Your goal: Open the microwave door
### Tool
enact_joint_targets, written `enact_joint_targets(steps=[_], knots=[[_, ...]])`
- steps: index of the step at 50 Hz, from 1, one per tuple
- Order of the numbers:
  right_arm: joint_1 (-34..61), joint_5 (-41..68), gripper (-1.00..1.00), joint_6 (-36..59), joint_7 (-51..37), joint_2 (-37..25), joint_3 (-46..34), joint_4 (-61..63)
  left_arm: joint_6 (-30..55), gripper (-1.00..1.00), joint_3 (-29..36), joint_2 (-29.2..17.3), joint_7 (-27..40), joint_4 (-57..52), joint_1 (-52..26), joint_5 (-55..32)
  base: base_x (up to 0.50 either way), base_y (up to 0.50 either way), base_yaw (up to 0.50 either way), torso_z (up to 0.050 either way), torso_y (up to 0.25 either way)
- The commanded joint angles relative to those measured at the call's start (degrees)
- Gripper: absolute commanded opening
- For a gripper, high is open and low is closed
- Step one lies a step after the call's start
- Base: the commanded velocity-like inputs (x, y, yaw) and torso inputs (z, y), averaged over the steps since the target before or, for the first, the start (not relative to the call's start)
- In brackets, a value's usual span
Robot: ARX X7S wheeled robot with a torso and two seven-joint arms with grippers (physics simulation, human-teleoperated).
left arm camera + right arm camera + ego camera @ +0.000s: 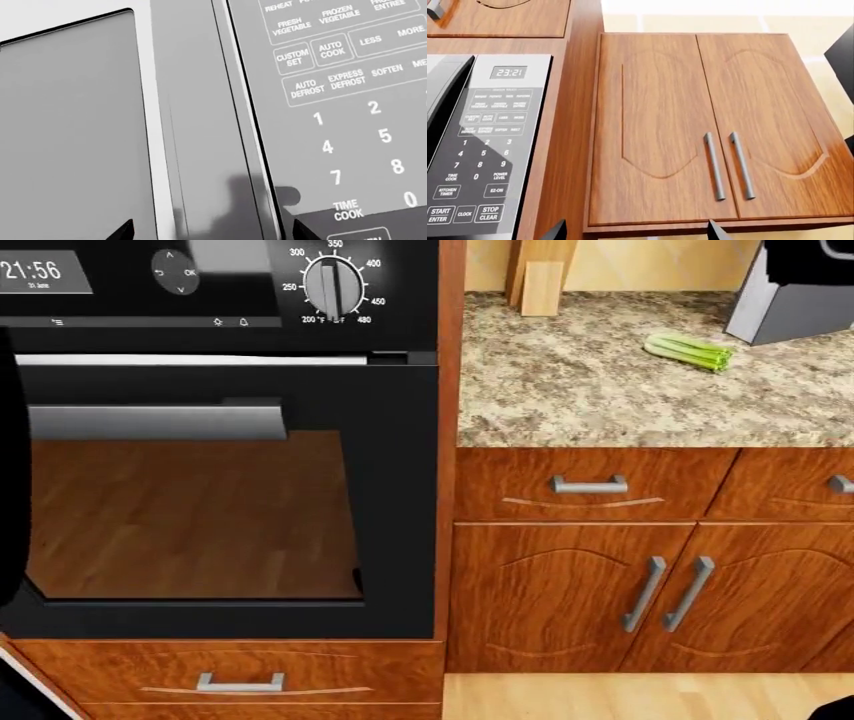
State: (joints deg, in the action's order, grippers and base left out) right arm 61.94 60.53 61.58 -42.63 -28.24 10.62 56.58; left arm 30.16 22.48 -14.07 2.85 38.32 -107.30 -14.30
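Grey metal door: we found the microwave door point(67, 135) filling the left wrist view, a flat dark-grey panel with a pale silver strip point(150, 150) down its edge, just beside the keypad panel point(347, 120).
Location: it sat high in a wooden column, above what the head view covered; that view showed only the black oven point(220, 510) below.
Handling: we judged the panel rigid, hinged, smooth and likely slippery, with little weight to swing.
Hold: we saw a wide upright handle, so we reckoned that grey bar next to the keypad was the place to hook or pull.
Left gripper point(210, 231): its two dark fingertips point(123, 231) stood apart, close to the door face, touching nothing we could see.
Right gripper point(635, 231): fingertips likewise spread, holding nothing, facing the wall cabinet doors point(714, 125).
Room: wood-fronted kitchen, speckled stone counter point(601, 370) with celery point(689, 350) on it.
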Motion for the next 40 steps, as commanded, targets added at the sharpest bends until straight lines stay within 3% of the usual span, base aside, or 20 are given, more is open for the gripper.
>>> enact_joint_targets(steps=[1,37,38,40], knots=[[0.68,0.64,1.0,-0.32,-0.8,-0.66,-0.6,-0.3,-4.71,1.0,1.46,1.59,-1.02,7.9,-1.97,1.56,0.0,0.0,0.0,0.0,0.0],[1.1,2.32,1.0,-1.72,-2.51,-2.59,-1.24,-0.73,-15.29,1.0,3.6,5.12,-2.34,27.01,-6.88,3.98,0.0,0.0,0.0,0.0,0.0],[1.16,2.43,1.0,-1.72,-2.6,-2.65,-1.25,-0.73,-15.63,-1.0,3.51,5.13,-2.13,27.28,-6.98,3.97,0.0,0.0,0.0,0.0,0.0],[1.21,2.59,1.0,-1.75,-2.75,-2.74,-1.29,-0.73,-16.17,-1.0,3.41,5.13,-1.86,27.78,-7.26,4.0,0.0,0.0,0.0,0.0,0.0]])
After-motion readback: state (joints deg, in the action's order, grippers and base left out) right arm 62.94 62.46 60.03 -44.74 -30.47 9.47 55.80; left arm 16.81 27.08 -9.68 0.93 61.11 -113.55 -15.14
